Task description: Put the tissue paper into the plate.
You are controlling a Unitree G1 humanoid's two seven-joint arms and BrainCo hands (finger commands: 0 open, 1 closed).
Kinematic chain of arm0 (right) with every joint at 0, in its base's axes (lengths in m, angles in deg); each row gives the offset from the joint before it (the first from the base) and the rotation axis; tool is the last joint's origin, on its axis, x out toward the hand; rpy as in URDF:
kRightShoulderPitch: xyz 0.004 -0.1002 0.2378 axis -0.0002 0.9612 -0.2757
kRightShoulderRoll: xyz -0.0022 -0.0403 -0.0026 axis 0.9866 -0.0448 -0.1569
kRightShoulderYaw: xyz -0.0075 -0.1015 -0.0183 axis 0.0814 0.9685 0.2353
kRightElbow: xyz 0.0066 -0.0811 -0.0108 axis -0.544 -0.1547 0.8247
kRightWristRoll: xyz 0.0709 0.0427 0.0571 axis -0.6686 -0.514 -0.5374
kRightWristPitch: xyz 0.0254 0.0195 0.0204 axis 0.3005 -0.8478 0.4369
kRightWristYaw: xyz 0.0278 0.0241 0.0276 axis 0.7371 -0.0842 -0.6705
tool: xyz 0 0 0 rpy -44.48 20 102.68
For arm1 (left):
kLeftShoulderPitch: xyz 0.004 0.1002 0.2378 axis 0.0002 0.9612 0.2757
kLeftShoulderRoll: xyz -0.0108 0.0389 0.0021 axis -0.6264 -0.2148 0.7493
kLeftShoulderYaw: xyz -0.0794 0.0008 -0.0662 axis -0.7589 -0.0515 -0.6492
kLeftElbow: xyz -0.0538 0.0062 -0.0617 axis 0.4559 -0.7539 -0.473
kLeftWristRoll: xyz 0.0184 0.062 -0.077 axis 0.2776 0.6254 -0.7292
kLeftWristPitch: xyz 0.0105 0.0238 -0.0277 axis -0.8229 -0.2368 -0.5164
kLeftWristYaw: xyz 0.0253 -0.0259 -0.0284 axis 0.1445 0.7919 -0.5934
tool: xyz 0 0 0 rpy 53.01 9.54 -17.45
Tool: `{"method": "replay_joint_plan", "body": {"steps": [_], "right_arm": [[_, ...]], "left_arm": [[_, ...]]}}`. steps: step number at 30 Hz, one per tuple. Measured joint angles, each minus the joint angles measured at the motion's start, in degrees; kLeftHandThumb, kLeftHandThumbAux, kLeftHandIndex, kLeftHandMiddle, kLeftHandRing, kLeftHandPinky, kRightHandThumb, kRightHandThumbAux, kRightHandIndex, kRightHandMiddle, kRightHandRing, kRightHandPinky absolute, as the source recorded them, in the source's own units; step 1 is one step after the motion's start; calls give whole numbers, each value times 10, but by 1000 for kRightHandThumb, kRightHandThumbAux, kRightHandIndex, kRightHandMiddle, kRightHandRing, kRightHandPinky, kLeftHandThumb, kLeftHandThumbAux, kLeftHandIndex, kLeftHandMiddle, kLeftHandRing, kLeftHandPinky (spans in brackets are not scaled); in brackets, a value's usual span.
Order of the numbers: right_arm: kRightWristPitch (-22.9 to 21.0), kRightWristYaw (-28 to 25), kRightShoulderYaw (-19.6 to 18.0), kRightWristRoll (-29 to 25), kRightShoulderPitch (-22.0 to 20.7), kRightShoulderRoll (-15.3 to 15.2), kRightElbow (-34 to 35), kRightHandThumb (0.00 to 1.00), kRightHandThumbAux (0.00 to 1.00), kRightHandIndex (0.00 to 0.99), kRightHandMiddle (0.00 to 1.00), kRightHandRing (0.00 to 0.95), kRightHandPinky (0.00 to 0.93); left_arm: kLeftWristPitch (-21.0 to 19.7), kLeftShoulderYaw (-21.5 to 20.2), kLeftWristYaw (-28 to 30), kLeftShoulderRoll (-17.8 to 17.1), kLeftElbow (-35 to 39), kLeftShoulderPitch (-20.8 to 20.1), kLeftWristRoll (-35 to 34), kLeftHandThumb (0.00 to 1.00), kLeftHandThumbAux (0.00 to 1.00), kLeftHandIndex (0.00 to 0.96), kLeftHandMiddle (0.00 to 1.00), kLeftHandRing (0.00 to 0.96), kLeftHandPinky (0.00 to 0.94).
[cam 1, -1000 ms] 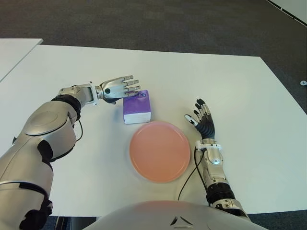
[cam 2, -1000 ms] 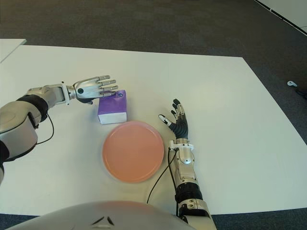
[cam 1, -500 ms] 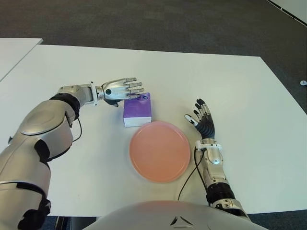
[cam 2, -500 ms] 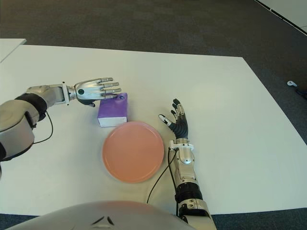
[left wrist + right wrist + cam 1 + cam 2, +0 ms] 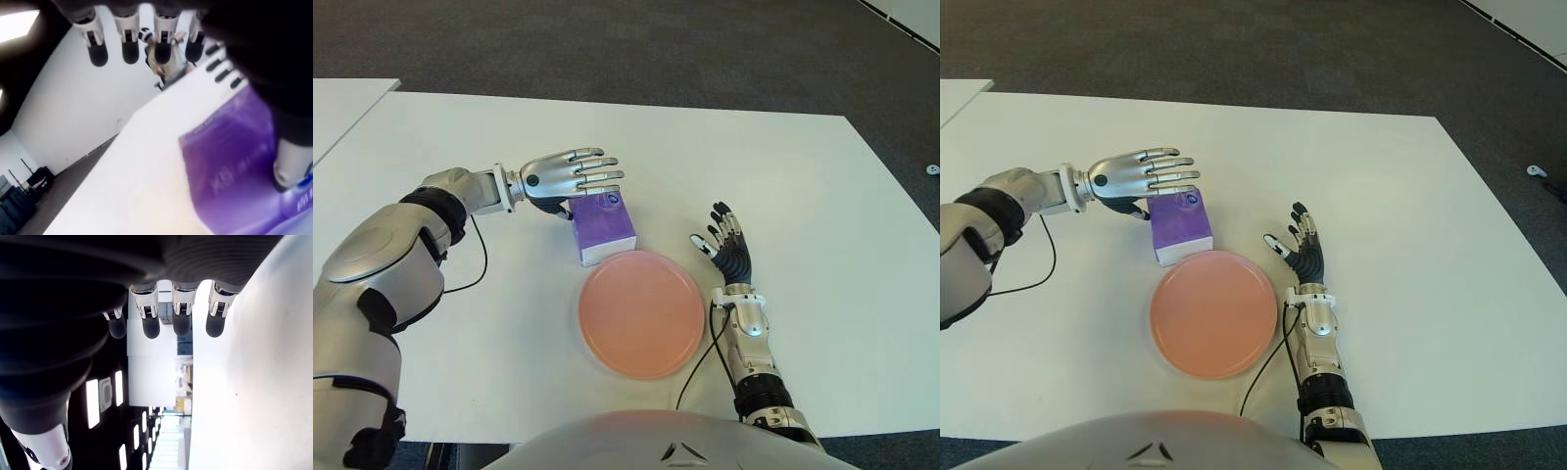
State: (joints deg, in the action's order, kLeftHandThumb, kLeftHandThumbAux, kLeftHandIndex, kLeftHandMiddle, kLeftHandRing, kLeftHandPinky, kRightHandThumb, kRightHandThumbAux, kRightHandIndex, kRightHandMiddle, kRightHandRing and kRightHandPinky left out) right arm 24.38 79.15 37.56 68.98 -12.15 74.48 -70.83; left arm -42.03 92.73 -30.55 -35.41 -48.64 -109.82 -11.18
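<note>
The tissue paper is a purple pack [image 5: 604, 230] lying on the white table [image 5: 783, 176], its near end touching the far-left rim of the pink plate [image 5: 641, 313]. My left hand [image 5: 573, 176] hovers over the pack's far end, its fingers [image 5: 129, 49] stretched out flat above it without gripping. The thumb [image 5: 291, 161] presses against the pack [image 5: 230, 171] from the side. My right hand [image 5: 724, 240] shows to the right of the plate, idle, fingers spread and holding nothing.
A black cable [image 5: 697, 367] runs from my right wrist along the plate's near right side. A second white table [image 5: 342, 108] shows at the far left. Dark carpet [image 5: 607, 39] lies beyond the table's far edge.
My left hand has moved right and slightly up. The purple pack has slid and turned with it, ending against the plate's rim. The right hand has not moved.
</note>
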Motion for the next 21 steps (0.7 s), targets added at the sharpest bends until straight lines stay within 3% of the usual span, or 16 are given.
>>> {"method": "replay_joint_plan", "body": {"steps": [9,21], "right_arm": [[0,-7,-1,-4,0,0,0,67,699,0,1,0,10],[0,-21,0,-5,0,-2,-1,52,704,0,11,5,26]], "left_arm": [[48,-68,8,-58,81,40,-47,94,542,0,0,0,0],[61,-157,83,-115,139,84,-87,121,528,0,0,0,0]]}}
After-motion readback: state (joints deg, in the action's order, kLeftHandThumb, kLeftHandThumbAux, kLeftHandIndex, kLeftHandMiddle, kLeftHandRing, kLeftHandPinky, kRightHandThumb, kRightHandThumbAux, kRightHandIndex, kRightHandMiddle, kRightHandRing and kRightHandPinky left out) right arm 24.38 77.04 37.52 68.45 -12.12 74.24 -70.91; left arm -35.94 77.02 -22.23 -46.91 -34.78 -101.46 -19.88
